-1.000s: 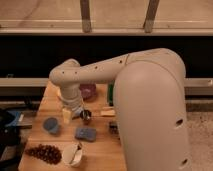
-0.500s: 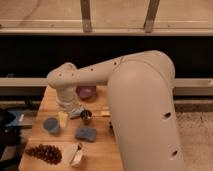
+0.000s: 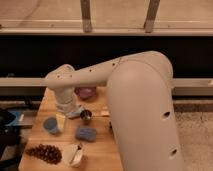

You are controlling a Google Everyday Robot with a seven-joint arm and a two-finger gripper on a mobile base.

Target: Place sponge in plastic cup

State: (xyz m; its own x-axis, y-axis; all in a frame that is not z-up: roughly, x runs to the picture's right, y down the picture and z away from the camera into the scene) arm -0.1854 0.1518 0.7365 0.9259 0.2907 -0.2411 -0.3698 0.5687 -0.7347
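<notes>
The blue sponge (image 3: 86, 133) lies flat on the wooden table (image 3: 102, 150), near its middle front. A blue-grey plastic cup (image 3: 50, 124) stands at the left. My gripper (image 3: 68, 111) hangs at the end of the white arm, above the table between the cup and a small metal cup (image 3: 86, 116). It is to the upper left of the sponge and apart from it. A pale yellowish thing (image 3: 61, 120) shows just below the gripper, next to the plastic cup; I cannot tell what it is.
A purple bowl (image 3: 86, 92) sits at the back of the table. A bunch of dark grapes (image 3: 45, 152) and a white crumpled thing (image 3: 73, 154) lie at the front left. The big white arm body (image 3: 145, 115) covers the table's right side.
The arm has shifted slightly left and lower over the left half of the table. The sponge and the cups have not moved.
</notes>
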